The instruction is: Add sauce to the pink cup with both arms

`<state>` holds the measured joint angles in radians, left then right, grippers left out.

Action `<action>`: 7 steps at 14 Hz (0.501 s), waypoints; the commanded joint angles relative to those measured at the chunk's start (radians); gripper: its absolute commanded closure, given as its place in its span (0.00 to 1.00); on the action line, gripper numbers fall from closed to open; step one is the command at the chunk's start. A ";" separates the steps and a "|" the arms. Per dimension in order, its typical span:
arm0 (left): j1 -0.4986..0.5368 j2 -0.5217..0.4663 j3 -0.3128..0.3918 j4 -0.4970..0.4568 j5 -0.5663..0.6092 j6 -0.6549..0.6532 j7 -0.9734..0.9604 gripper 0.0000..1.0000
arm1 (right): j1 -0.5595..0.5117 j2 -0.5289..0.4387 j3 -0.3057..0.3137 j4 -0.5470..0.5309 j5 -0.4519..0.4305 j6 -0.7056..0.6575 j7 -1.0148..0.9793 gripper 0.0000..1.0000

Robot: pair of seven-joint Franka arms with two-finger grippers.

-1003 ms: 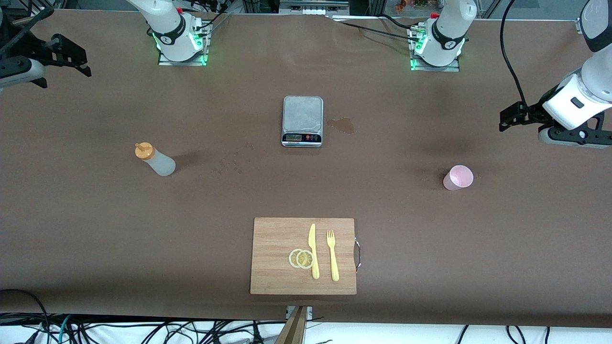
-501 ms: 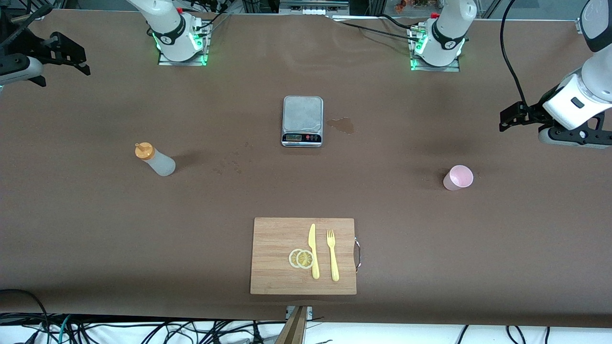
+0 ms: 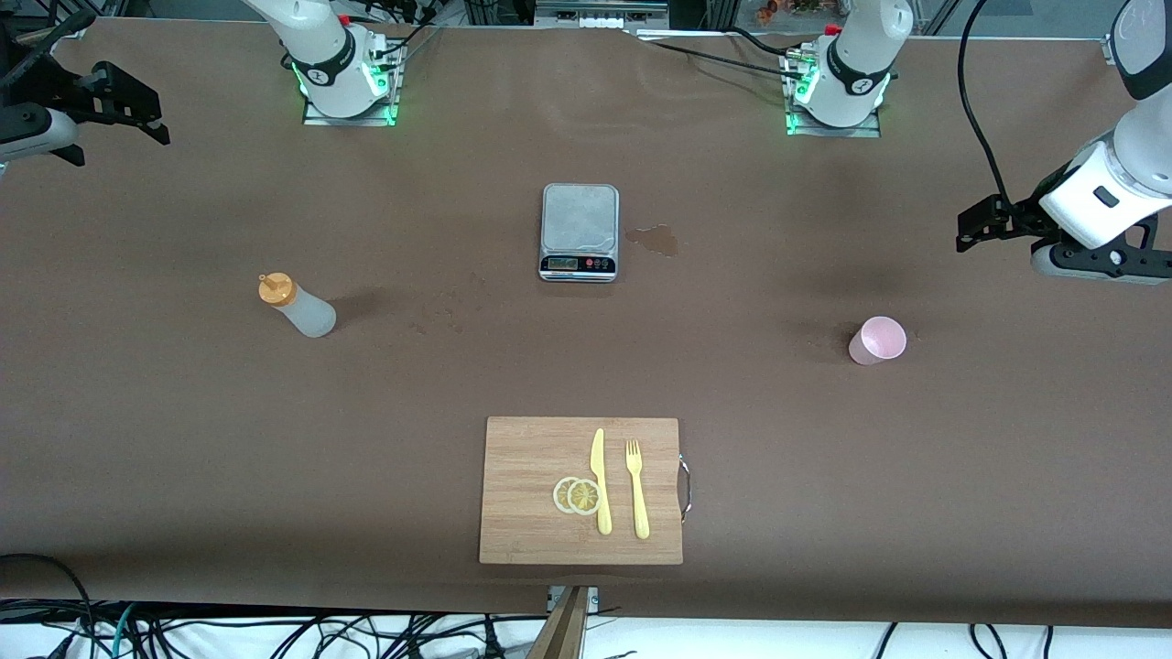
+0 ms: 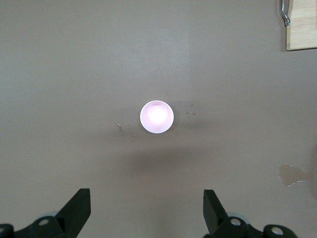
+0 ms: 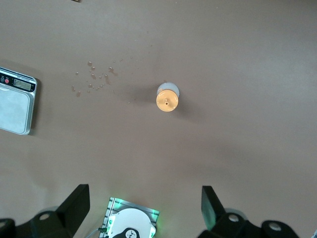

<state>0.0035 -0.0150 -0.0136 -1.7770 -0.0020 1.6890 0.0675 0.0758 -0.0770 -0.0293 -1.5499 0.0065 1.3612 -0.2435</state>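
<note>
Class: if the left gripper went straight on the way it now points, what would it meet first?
Probably bare table, not the pink cup. The left gripper is open and points down; in its wrist view the cup sits ahead of the fingers, not between them, though depth is unclear.

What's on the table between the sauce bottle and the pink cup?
Front view: only bare brown table between the bottle and the cup; the scale sits farther from the camera, the cutting board nearer.
</note>
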 commanded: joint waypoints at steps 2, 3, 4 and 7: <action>0.006 -0.008 0.000 0.001 -0.012 0.004 0.003 0.00 | -0.007 -0.007 -0.011 0.013 -0.008 -0.010 -0.040 0.00; 0.006 -0.007 0.000 0.001 -0.012 0.006 0.003 0.00 | -0.007 -0.007 -0.011 0.013 -0.008 -0.010 -0.040 0.00; 0.006 -0.006 0.000 0.001 -0.010 0.005 0.003 0.00 | -0.007 -0.007 -0.014 0.013 -0.008 -0.008 -0.040 0.00; 0.006 -0.005 0.000 0.002 -0.010 0.006 0.005 0.00 | -0.007 -0.007 -0.017 0.013 -0.008 -0.004 -0.040 0.00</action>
<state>0.0035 -0.0150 -0.0136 -1.7769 -0.0020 1.6891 0.0675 0.0739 -0.0770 -0.0450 -1.5490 0.0064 1.3627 -0.2634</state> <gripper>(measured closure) 0.000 0.000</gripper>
